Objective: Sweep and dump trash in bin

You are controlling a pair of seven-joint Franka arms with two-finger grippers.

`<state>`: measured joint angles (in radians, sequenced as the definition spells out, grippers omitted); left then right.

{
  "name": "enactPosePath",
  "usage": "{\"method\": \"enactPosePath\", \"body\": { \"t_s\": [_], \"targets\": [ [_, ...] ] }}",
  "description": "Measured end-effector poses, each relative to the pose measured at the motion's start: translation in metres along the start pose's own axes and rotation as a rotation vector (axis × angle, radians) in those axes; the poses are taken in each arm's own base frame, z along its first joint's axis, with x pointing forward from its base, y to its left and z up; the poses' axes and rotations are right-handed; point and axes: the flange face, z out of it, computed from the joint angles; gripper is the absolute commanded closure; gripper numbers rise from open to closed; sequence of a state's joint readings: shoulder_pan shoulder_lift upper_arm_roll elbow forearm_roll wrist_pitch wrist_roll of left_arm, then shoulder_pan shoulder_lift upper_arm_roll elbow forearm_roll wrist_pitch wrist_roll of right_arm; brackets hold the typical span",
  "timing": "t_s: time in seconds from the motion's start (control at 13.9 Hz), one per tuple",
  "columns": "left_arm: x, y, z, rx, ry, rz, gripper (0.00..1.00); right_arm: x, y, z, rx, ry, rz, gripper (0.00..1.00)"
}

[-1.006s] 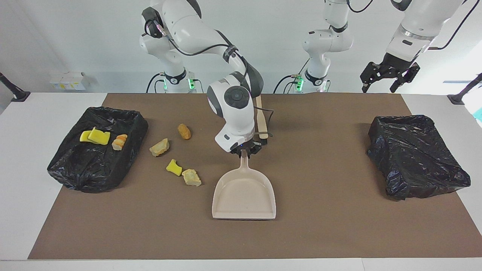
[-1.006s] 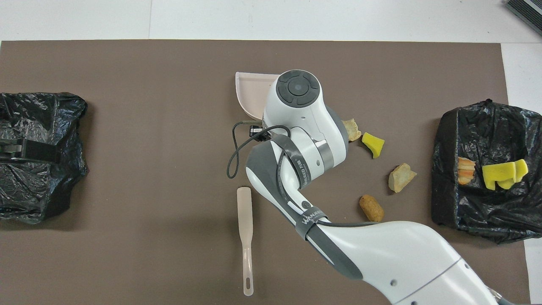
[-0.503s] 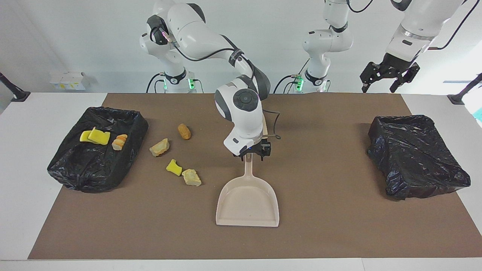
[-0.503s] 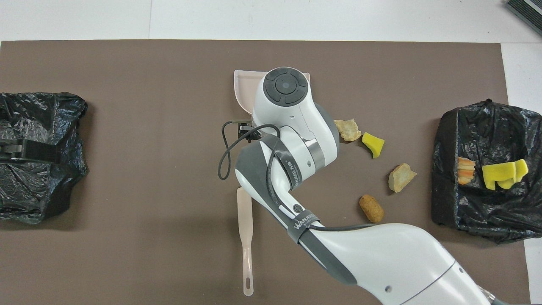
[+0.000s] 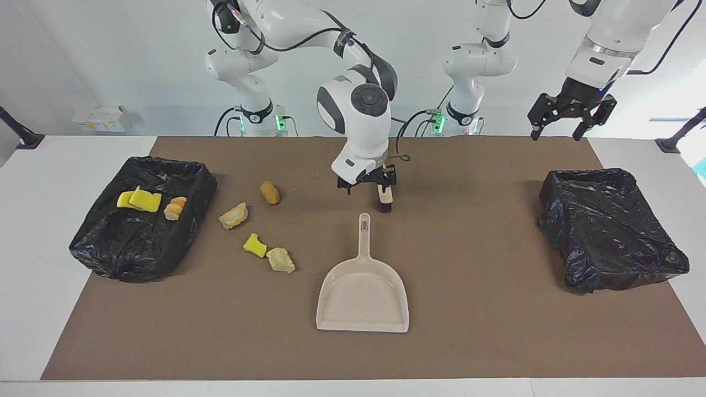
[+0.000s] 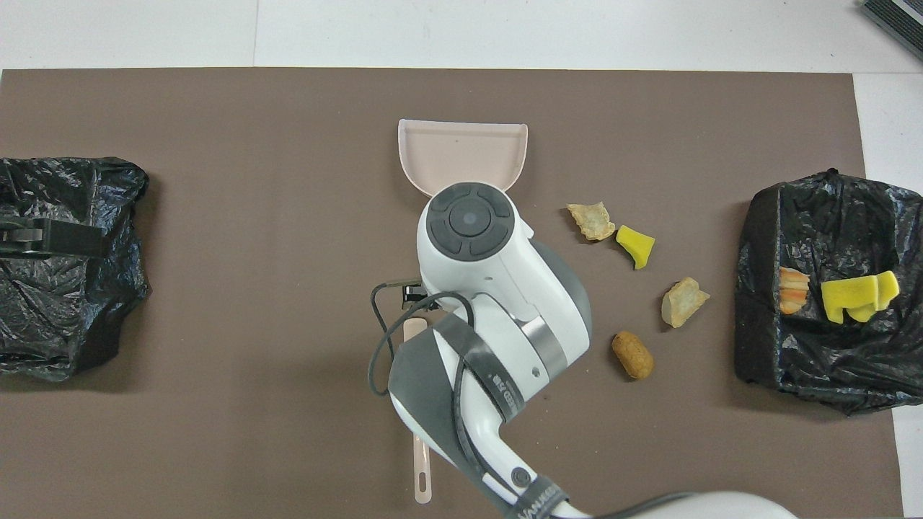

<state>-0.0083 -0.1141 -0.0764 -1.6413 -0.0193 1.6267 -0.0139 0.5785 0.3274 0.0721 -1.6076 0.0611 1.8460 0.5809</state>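
Spread wide and empty, our right gripper (image 5: 365, 186) hangs over the mat between dustpan (image 5: 362, 295) and brush (image 6: 421, 468), its wrist bent downward. Our left gripper (image 5: 571, 117), also spread, waits above the second bin (image 5: 609, 229). We count four trash scraps (image 5: 259, 223) loose on the mat and three in the bin (image 5: 144, 218) at the right arm's end. Most of the brush is hidden beneath the arm.
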Motion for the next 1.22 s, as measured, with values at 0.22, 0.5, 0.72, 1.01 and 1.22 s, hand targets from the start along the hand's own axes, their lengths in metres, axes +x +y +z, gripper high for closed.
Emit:
{"method": "enactPosePath", "body": {
  "t_s": [0.22,0.5,0.72,1.01,1.22],
  "targets": [
    [0.008,0.003,0.003,-0.006,0.032,0.003,0.0,-0.049,-0.013,0.008,-0.012,0.003,-0.028,0.0],
    [0.031,0.045,0.03,-0.026,0.061,-0.044,0.0,-0.101,-0.023,0.042,0.012,0.042,-0.013,0.14],
    [0.045,0.099,0.063,-0.052,0.058,-0.051,0.0,-0.136,-0.036,0.058,0.015,0.018,0.011,0.15],
    [0.061,0.149,0.095,-0.112,0.09,-0.13,0.0,-0.174,-0.059,0.08,-0.003,0.008,-0.005,0.18],
    [0.072,0.198,0.118,-0.149,0.088,-0.183,0.0,-0.184,-0.059,0.106,0.015,0.031,-0.016,0.24]
  ]
}}
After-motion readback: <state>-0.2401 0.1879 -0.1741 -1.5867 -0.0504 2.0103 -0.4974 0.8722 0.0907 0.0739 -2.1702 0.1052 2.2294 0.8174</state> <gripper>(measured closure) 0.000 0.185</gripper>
